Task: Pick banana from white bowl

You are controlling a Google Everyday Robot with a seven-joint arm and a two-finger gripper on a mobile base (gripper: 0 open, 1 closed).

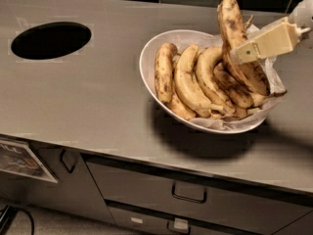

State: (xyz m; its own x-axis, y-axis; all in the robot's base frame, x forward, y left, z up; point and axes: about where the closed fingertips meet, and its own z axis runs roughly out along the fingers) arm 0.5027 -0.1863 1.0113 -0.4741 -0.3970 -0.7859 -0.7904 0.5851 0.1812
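A grey counter (98, 102) bears a dark oval hole (51, 39), well apart from the gripper (238, 53) at upper right. Below sit drawers (146, 187) and perhaps a printed sheet (19, 159)

Brown-blotched banana (234, 33) stands nearly upright, stem up, lower end in white bowl (145, 58), clamped by gripper (240, 53)

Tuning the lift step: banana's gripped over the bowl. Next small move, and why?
Probably lift straight up a little. The gripper, at the right of the white bowl, is shut on the nearly upright banana, whose lower end sits among the other bananas inside the bowl; moving sideways could drag them.
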